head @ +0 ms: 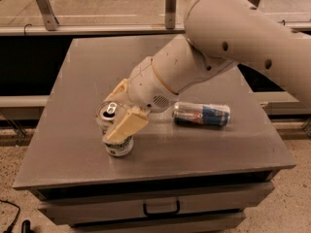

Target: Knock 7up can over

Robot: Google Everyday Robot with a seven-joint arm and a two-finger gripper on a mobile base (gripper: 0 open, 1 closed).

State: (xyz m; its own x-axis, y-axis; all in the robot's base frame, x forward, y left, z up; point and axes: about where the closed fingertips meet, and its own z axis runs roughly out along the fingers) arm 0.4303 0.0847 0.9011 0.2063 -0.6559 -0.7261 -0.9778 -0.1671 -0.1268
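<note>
The 7up can, white with a green band near its base and a silver top with a pull tab, stands near the front left of the grey table, leaning slightly to the left. My gripper is right at the can. One cream finger lies across the can's front, and the other shows behind its top. The fingers are spread apart, and the can's upper body is partly hidden by the near finger.
A blue-and-silver can lies on its side right of the gripper, mid-table. My large white arm crosses over the table's right half. The table's front edge is close to the 7up can, with a drawer handle below.
</note>
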